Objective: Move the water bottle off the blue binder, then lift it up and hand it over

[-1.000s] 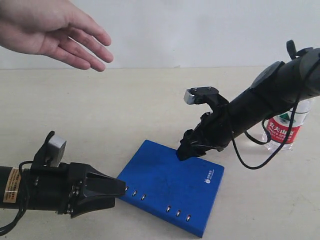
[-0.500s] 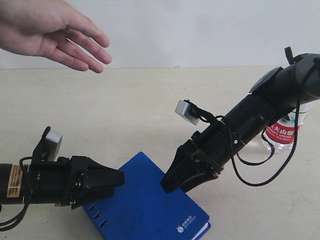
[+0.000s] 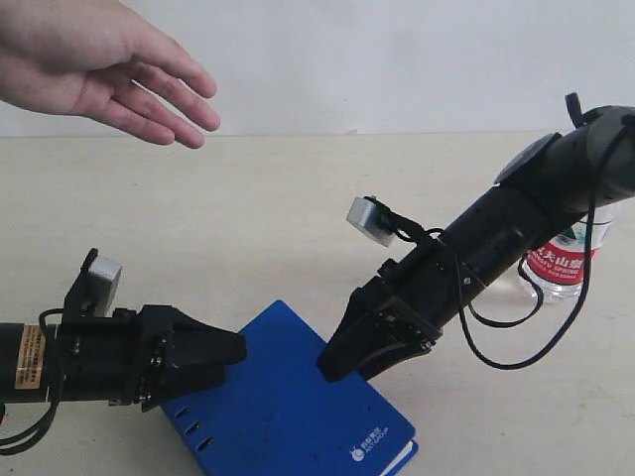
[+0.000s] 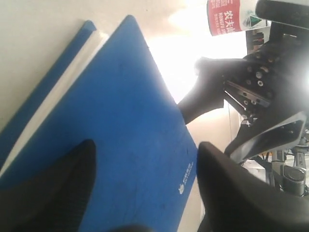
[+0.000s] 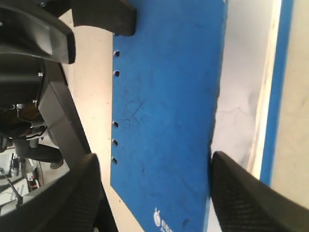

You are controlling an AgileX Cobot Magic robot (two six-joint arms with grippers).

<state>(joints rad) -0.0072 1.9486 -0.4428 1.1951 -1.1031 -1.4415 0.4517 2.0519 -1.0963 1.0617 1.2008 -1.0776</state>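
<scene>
Water bottle (image 3: 559, 266) stands off the blue binder (image 3: 288, 416), frame right. Left gripper (image 3: 236, 349) and right gripper (image 3: 332, 367) both spread at binder. Lift, handover outstanding.

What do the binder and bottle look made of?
Binder: probably plastic-coated board. The blue cover looks matte, with faint scuffs in the right wrist view.
Bottle: likely clear plastic, with see-through walls and a glossy red-and-white label.
</scene>
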